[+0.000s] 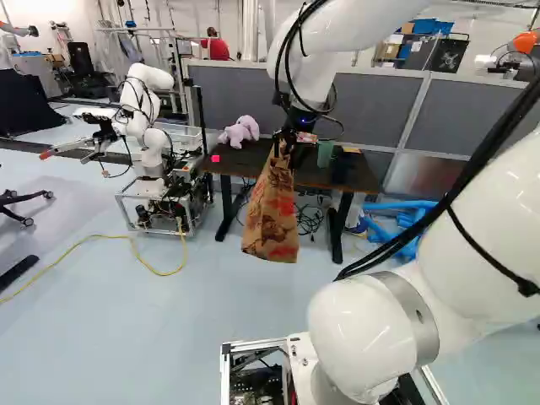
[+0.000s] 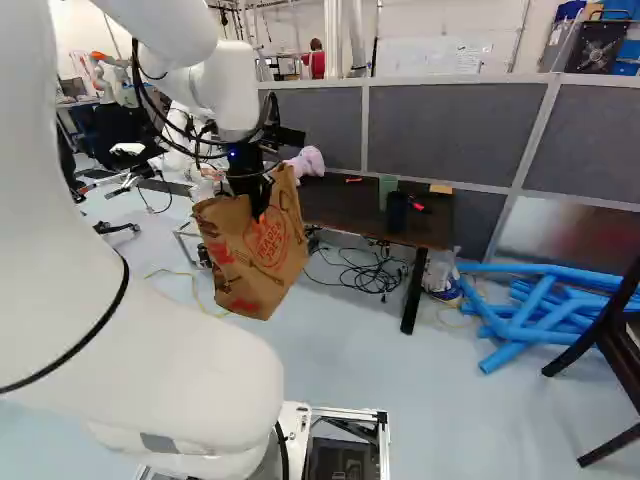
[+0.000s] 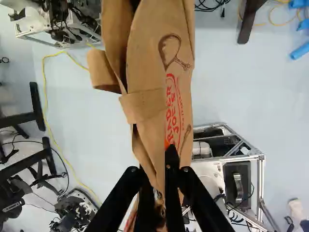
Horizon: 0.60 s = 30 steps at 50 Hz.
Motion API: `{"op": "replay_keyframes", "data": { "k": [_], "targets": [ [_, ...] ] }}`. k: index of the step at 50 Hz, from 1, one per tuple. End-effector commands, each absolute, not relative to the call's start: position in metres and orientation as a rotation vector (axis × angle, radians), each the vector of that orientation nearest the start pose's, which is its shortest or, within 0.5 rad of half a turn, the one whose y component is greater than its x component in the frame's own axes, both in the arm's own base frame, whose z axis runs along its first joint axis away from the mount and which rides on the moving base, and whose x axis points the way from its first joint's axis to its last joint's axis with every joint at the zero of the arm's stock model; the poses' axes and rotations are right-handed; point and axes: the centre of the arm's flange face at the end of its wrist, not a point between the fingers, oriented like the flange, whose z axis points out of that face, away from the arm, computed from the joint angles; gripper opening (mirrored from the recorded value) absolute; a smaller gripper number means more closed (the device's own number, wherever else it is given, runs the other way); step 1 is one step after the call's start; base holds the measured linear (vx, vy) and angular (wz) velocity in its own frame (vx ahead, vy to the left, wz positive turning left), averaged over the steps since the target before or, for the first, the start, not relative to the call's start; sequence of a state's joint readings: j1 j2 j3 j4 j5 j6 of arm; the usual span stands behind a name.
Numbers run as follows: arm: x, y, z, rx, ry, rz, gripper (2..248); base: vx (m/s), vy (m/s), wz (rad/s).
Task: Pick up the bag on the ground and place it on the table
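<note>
Our gripper [image 2: 260, 203] has its two fingers nearly together, pinching the gathered upper part of a brown paper bag [image 3: 159, 82] between them. The bag hangs in the air above the pale floor [image 1: 169, 321], tilted, with red lettering and drawings on its side; a folded paper handle juts from it ahead of our fingers. In the left base view it hangs near the middle, overlapping the near edge of a dark table [image 1: 291, 175]; in the right base view it covers part of the table's left end.

On the table we see a lilac plush toy [image 1: 240, 132] toward the left end, near the far edge. Toward the right end stands a green cup [image 2: 387, 190], with a black cup [image 2: 397, 213] just beside it on the nearer side. A yellowish block [image 2: 441, 188] lies by the far right corner.

Beneath the table is a tangle of black cables [image 2: 370, 275]. On the floor beyond its right end, blue tubes [image 2: 545, 310] lie piled, with a dark chair [image 2: 620, 360] nearer us. Left of the table stands another robot [image 1: 145, 105], and a yellow cable [image 1: 93, 237] curves across the floor near it.
</note>
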<state>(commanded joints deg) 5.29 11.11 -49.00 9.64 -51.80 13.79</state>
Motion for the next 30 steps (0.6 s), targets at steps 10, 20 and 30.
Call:
{"op": "replay_keyframes", "data": {
  "k": [10,20,30],
  "targets": [
    [0.3797,0.0470,0.5762,-2.953,0.361,-0.178,25,0.214,0.004,-0.002],
    [0.3797,0.0470,0.5762,-2.953,0.361,-0.178,25,0.193,0.005,0.000],
    [0.3797,0.0470,0.5762,-2.953,0.361,-0.178,25,0.170,0.005,0.001]
  ]
}}
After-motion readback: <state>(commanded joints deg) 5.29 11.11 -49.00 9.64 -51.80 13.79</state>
